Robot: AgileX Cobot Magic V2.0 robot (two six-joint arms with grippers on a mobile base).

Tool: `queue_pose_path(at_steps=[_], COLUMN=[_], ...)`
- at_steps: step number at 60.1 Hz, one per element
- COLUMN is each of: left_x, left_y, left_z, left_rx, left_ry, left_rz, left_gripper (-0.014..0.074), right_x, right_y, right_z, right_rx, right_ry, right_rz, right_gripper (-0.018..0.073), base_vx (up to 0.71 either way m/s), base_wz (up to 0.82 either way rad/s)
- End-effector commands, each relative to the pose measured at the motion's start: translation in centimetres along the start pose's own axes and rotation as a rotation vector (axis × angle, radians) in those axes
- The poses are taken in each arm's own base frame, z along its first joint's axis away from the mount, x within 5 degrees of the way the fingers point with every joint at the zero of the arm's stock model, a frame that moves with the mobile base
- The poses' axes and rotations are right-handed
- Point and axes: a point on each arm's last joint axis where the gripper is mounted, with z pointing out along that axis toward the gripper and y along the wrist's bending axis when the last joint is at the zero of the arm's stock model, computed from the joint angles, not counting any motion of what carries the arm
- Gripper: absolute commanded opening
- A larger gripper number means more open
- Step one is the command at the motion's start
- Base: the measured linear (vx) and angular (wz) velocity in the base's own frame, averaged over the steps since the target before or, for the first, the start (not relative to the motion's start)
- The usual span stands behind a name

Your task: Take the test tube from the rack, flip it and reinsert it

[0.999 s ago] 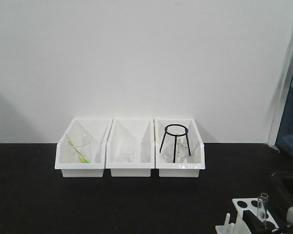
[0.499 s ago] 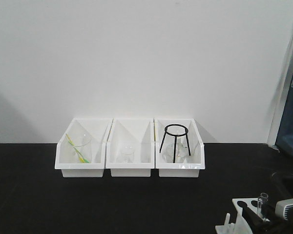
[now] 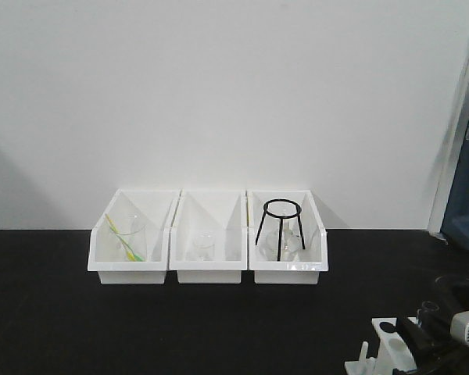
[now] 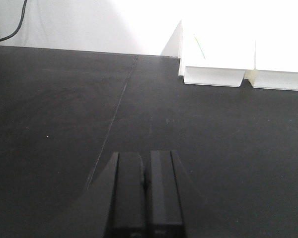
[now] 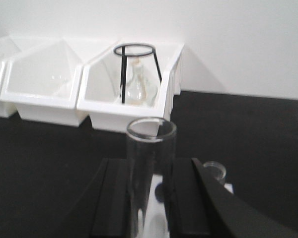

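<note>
A clear glass test tube (image 5: pixel 150 163) stands upright, open mouth up, between the black fingers (image 5: pixel 114 198) of my right gripper (image 5: pixel 150 198). Both fingers press on its sides. Under it lies the white rack (image 5: pixel 156 220), mostly hidden, and the rim of a second tube (image 5: pixel 214 170) shows just right of the fingers. In the front view the rack (image 3: pixel 384 337) sits at the bottom right corner, with the right gripper (image 3: pixel 431 337) low against it and only the tube's top (image 3: pixel 427 311) showing. My left gripper (image 4: pixel 145 166) is shut on nothing, low over the black table.
Three white open-front bins (image 3: pixel 209 269) stand in a row at the back: the left one holds a beaker with a yellow-green stick (image 3: pixel 125 238), the middle one a small glass (image 3: pixel 202 247), the right one a black wire tripod (image 3: pixel 281 228) over a flask. Black tabletop (image 4: pixel 64 99) around them.
The right gripper has closed on the test tube. The tube stood in the rack before; now only its top shows there.
</note>
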Motion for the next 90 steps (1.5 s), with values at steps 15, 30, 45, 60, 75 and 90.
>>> queue_pose_path(at_steps=[15,30,45,60,75,90], left_x=[-0.7,-0.7,-0.7,-0.7,-0.7,-0.7], left_y=[-0.2,-0.2,-0.2,-0.2,-0.2,-0.2], left_z=[-0.1,-0.1,-0.1,-0.1,-0.1,-0.1], left_rx=[0.022,0.022,0.022,0.022,0.022,0.022], left_ry=[-0.087,-0.087,-0.087,-0.087,-0.087,-0.087], left_rz=[-0.004,-0.004,-0.004,-0.004,-0.004,-0.004], left_gripper=[-0.0006,-0.0006,-0.0006,-0.0006,-0.0006,-0.0006], right_x=[-8.4,-13.7,-16.2,-15.8,-16.7,-15.3], right_y=[0.3,0.3,0.5,0.7,-0.1,-0.6], right_z=[-3.1,-4.9,-6.2,-6.5,-6.7,-6.5], right_rx=[0.02,0.076,0.113,0.077,0.168,0.167], right_ry=[-0.253,-0.214,-0.084,-0.02,-0.055,-0.103], right_rz=[-0.072,-0.299,-1.091,-1.46,-0.835,0.118], right_gripper=[-0.0012,-0.0012,-0.0008,-0.0008,-0.0008,-0.0008], base_vx=[0.0,0.0,0.0,0.0,0.0,0.0], base_wz=[0.0,0.0,0.0,0.0,0.0,0.0])
